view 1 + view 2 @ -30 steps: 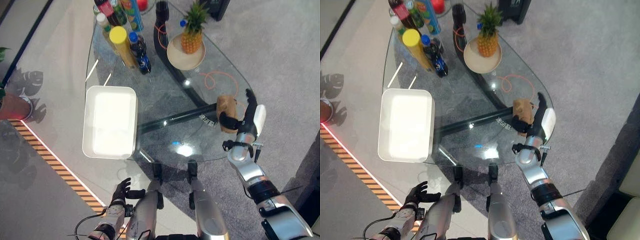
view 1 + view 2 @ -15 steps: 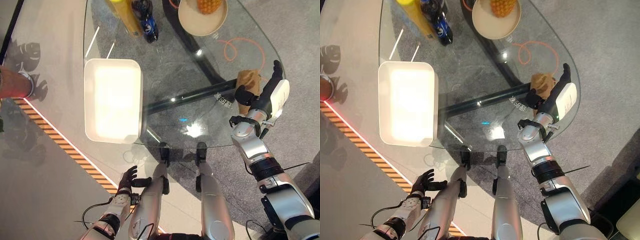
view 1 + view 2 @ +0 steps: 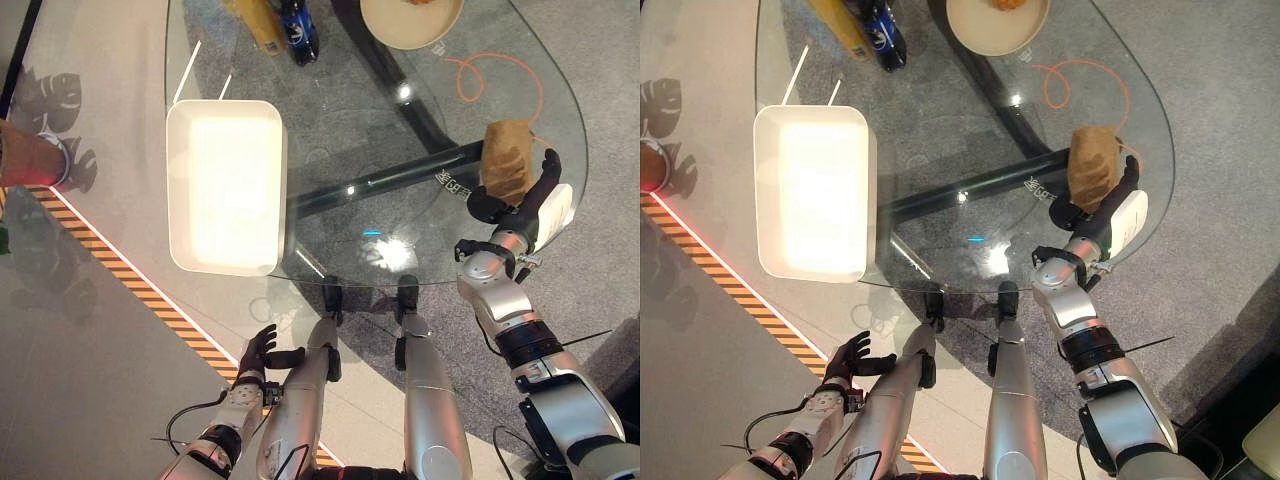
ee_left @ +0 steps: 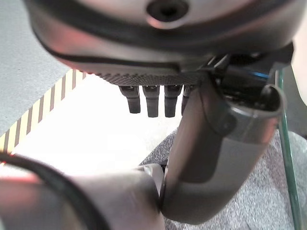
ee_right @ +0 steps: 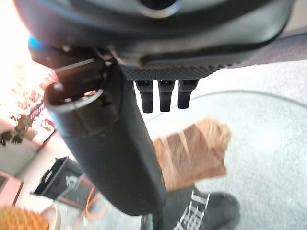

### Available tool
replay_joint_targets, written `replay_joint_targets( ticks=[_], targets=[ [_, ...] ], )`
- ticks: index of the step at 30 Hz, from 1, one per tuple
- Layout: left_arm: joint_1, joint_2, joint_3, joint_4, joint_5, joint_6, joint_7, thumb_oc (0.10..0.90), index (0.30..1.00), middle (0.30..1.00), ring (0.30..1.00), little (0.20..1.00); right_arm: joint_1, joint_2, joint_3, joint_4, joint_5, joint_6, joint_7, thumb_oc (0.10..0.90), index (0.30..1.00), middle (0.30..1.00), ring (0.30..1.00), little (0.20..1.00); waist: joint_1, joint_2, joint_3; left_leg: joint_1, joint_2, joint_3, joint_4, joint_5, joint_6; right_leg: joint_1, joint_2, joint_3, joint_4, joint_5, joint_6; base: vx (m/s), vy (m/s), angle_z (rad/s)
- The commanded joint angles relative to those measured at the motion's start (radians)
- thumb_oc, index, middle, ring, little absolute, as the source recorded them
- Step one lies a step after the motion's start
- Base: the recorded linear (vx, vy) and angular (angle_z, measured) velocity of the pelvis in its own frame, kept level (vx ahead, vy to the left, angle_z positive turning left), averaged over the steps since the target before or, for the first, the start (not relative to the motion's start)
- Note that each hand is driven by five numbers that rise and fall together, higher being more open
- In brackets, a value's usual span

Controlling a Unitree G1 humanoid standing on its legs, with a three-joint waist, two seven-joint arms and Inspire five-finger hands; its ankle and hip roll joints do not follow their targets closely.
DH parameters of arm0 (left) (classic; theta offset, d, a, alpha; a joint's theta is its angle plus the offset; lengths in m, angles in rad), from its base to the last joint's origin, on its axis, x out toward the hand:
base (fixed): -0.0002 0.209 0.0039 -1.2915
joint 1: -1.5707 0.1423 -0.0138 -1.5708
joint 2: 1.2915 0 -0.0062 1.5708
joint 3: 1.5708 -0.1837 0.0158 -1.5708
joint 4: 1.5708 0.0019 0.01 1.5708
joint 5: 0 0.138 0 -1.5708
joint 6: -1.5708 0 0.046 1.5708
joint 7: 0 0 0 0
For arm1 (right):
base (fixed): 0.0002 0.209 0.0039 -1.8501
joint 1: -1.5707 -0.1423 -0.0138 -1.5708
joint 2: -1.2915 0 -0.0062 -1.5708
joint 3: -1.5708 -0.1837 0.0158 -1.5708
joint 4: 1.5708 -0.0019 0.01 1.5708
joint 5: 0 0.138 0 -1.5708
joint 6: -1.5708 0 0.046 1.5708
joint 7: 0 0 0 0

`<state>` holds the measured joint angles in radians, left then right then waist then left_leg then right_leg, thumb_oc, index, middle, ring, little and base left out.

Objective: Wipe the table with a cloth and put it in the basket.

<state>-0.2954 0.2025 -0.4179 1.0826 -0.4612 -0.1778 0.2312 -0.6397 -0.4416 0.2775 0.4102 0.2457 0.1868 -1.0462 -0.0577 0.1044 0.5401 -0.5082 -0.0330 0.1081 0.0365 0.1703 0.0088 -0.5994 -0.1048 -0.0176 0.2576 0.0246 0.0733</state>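
A: State the location of the brown cloth point(image 3: 507, 158).

B: It lies on the glass table point(image 3: 340, 130) near the right-hand edge. The right hand point(image 3: 520, 200) is above its near edge, thumb and fingers bracketing it.

A: Is the right hand closed on it?

B: No. From the head views the fingers run along the cloth's right side and the thumb sits at its near-left corner, though contact is not resolved. The right wrist view shows the cloth point(image 5: 192, 151) past the fingertips point(image 5: 163, 98), apparently apart from them, with the thumb in front.

A: Left hand?

B: The left hand point(image 3: 258, 355) hangs low beside the table's near edge, fingers spread and relaxed, holding nothing. Its wrist view shows short straight fingertips point(image 4: 151, 103) over a pale floor with a striped strip.

A: The basket?

B: The white rectangular basket point(image 3: 175, 190) sits on the table's left side, well apart from the cloth. The head views add a round plate point(image 3: 970, 35) and bottles point(image 3: 280, 22) at the far edge, and an orange cable point(image 3: 500, 75) under the glass.
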Motion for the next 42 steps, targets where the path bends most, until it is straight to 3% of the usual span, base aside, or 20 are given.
replay_joint_targets(
  ticks=[1, 8, 15, 28, 37, 42],
  targets=[
    [0.079, -0.028, -0.003, 0.055, -0.013, 0.021, 0.023, 0.800, 0.900, 0.900, 0.900, 0.900, 0.025, -0.035, -0.070, -0.086, 0.000, -0.041, -0.140, 0.800, 0.900, 0.900, 0.900, 0.900, -0.009, -0.032, -0.020, -0.067, -0.024, -0.013, 0.193, -0.130, -0.008, -0.007, 0.040, 0.003, -0.057, 0.073, -0.044, 0.03, -0.020, -0.01],
    [0.076, -0.030, -0.016, 0.078, -0.025, 0.019, 0.016, 0.800, 0.900, 0.900, 0.900, 0.900, 0.005, -0.080, -0.083, -0.010, 0.026, -0.082, -0.114, 0.800, 0.900, 0.900, 0.900, 0.900, -0.007, -0.010, -0.020, -0.112, -0.030, -0.016, 0.206, -0.128, -0.004, -0.060, 0.035, 0.004, -0.039, 0.076, -0.043, 0.03, -0.002, 0.00],
    [0.042, -0.036, -0.021, 0.120, -0.032, 0.013, 0.013, 0.800, 0.900, 0.900, 0.900, 0.900, -0.115, -0.094, -0.033, 0.087, 0.061, -0.116, -0.104, 0.800, 0.900, 0.900, 0.900, 0.900, 0.011, -0.003, -0.020, -0.175, -0.039, -0.032, 0.228, -0.121, -0.006, -0.116, 0.036, -0.001, -0.023, 0.078, -0.048, 0.00, 0.000, 0.00],
    [0.034, -0.041, -0.038, 0.120, -0.028, 0.015, 0.029, 0.800, 0.900, 0.900, 0.900, 0.900, -0.216, -0.113, 0.001, 0.065, 0.082, -0.106, -0.116, 0.800, 0.900, 0.900, 0.900, 0.900, 0.036, -0.022, -0.020, -0.223, -0.038, -0.049, 0.243, -0.121, -0.001, -0.160, 0.040, -0.015, -0.011, 0.082, -0.042, 0.01, -0.009, 0.02],
    [0.021, -0.027, -0.034, 0.103, -0.047, 0.035, 0.028, 0.800, 0.900, 0.900, 0.900, 0.900, -0.241, -0.127, -0.008, 0.063, 0.131, -0.049, -0.088, 0.800, 0.900, 0.900, 0.900, 0.900, 0.037, -0.019, -0.020, -0.241, -0.041, -0.052, 0.254, -0.117, 0.003, -0.181, 0.041, -0.012, 0.001, 0.085, -0.038, 0.00, 0.009, 0.02],
    [0.013, -0.034, -0.043, 0.097, -0.055, 0.031, 0.027, 0.800, 0.900, 0.900, 0.900, 0.900, -0.235, -0.121, -0.012, 0.118, 0.169, -0.060, -0.101, 0.800, 0.900, 0.900, 0.900, 0.900, 0.040, -0.017, -0.020, -0.255, -0.041, -0.052, 0.255, -0.117, 0.005, -0.196, 0.039, -0.016, 0.002, 0.090, -0.038, 0.00, 0.000, 0.00]
  ],
)
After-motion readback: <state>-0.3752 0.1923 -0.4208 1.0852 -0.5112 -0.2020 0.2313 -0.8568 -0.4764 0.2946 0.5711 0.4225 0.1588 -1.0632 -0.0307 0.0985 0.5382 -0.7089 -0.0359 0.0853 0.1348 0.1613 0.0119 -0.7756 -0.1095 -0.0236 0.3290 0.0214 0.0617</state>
